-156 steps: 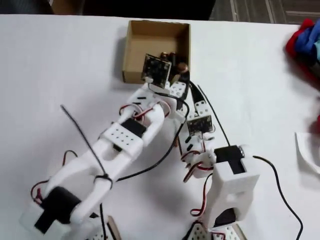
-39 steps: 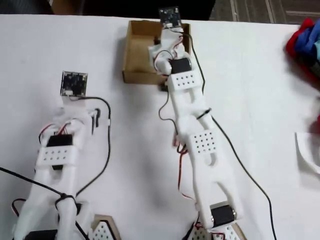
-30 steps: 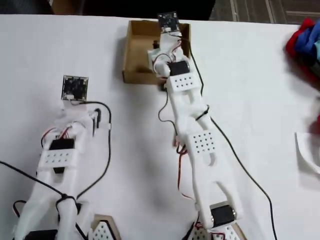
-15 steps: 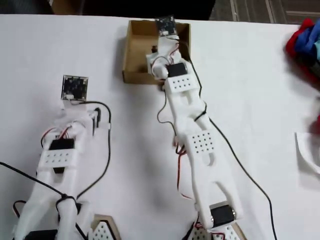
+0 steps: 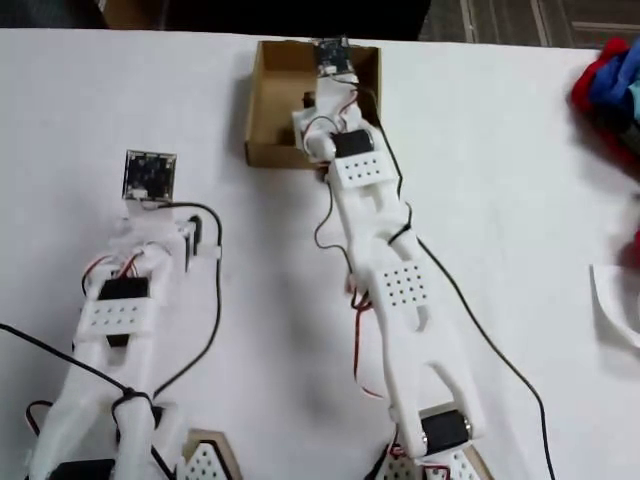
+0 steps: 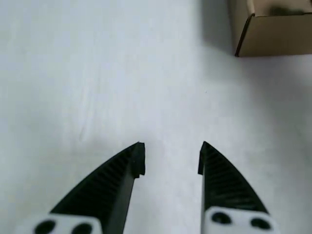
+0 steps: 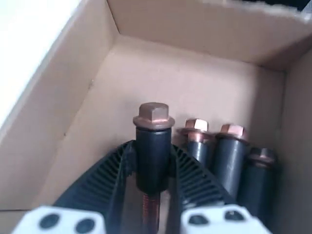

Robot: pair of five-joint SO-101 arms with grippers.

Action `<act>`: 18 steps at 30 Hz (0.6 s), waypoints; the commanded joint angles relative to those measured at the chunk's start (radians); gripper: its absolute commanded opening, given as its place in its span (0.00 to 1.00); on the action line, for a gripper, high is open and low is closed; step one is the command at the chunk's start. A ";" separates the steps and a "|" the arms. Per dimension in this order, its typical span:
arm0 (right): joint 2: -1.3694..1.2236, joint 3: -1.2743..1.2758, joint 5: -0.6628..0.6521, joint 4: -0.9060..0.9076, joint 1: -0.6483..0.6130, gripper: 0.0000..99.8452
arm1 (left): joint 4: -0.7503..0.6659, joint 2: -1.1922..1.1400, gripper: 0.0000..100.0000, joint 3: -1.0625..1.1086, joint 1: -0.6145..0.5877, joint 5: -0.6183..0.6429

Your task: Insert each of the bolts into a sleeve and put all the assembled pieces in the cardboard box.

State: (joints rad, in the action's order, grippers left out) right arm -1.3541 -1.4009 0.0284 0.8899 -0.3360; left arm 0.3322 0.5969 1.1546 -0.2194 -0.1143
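Inside the cardboard box (image 7: 83,97) my right gripper (image 7: 152,165) is shut on an assembled piece (image 7: 152,146), a copper bolt in a black sleeve, held above the box floor. Beside it three more assembled pieces (image 7: 228,156) lie together against the box wall. From above, the right arm (image 5: 355,190) stretches over the box (image 5: 268,100) and hides its right half. My left gripper (image 6: 170,158) is open over bare white table, with a corner of the box (image 6: 268,34) farther off. The left arm (image 5: 140,250) stands at the table's left side.
Red and blue cloth (image 5: 608,85) lies at the table's far right edge, and a white curved object (image 5: 615,315) sits lower at that edge. Cables (image 5: 215,300) trail from both arms across the white table (image 5: 500,150).
Earlier both arms met at the box's near edge. The left arm has since drawn back to the left. The right arm reached into the box and has sunk slightly over the last second.
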 commanded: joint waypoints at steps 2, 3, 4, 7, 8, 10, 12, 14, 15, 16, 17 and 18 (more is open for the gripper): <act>0.010 -0.017 -0.005 -0.030 -0.010 0.02 | -0.021 0.031 0.20 -0.002 -0.009 0.003; 0.008 -0.018 -0.005 -0.030 -0.010 0.02 | -0.021 0.031 0.20 -0.002 -0.009 0.003; 0.008 -0.018 -0.005 -0.030 -0.010 0.02 | -0.021 0.031 0.20 -0.002 -0.009 0.003; 0.008 -0.018 -0.005 -0.027 -0.008 0.06 | -0.021 0.031 0.20 -0.002 -0.009 0.003; 0.007 -0.018 -0.005 -0.025 -0.008 0.08 | -0.021 0.031 0.20 -0.002 -0.009 0.003; 0.007 -0.017 -0.005 -0.025 -0.008 0.12 | -0.023 0.031 0.20 -0.002 -0.009 0.003; 0.007 -0.018 -0.005 -0.030 -0.008 0.14 | -0.023 0.031 0.20 -0.002 -0.009 0.003; 0.010 -0.020 -0.005 -0.031 -0.008 0.14 | -0.023 0.031 0.20 -0.002 -0.009 0.003; 0.013 -0.021 -0.005 -0.035 -0.008 0.14 | -0.023 0.031 0.20 -0.002 -0.009 0.003; 0.015 -0.021 -0.005 -0.048 -0.007 0.14 | -0.023 0.031 0.20 -0.002 -0.009 0.003; 0.016 -0.021 -0.005 -0.068 -0.002 0.14 | -0.023 0.031 0.20 -0.002 -0.009 0.003; 0.018 -0.028 -0.005 -0.090 -0.001 0.14 | -0.023 0.031 0.20 -0.002 -0.009 -0.002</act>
State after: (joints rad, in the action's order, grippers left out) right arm -1.3648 -1.4039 0.0284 0.8531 -0.3391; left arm 0.3322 0.5969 1.1546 -0.2194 -0.1143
